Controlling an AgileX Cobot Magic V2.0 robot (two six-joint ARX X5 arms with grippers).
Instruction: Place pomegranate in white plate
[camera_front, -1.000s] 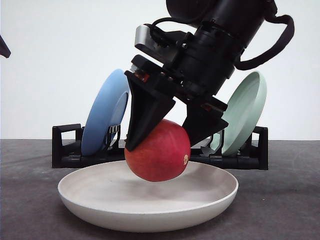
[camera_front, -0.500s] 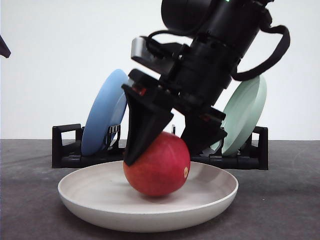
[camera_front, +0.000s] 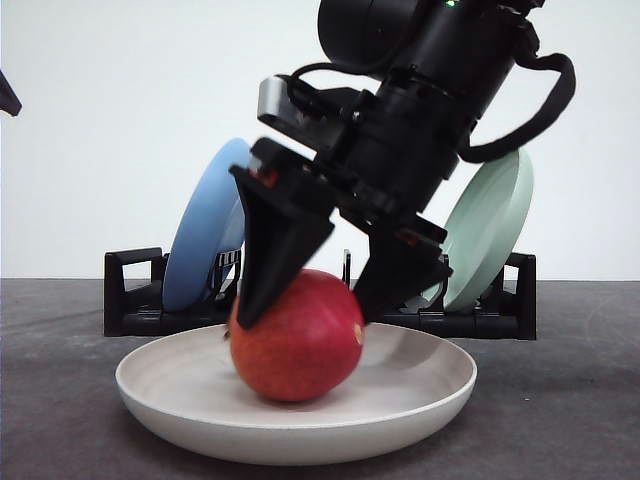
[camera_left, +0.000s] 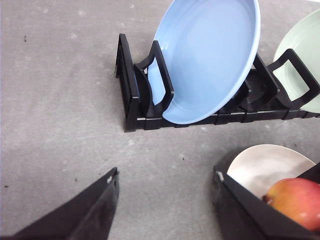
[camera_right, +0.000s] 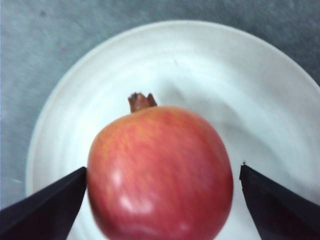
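Red, yellow-speckled round pomegranate (camera_front: 297, 337) rests in my matte white plate (camera_front: 190, 405); right gripper (camera_front: 305, 305) spread wide, fingers barely clear, releasing it.

From the front I saw the round red pomegranate (camera_front: 297, 338) slightly blurred, its upper part hidden behind the right gripper's black fingers (camera_front: 272, 262). The arm covered a small part of the pale green round plate (camera_front: 490, 225). The picture's edge cut off the wide off-white matte plate (camera_left: 265, 162) in my left wrist view.
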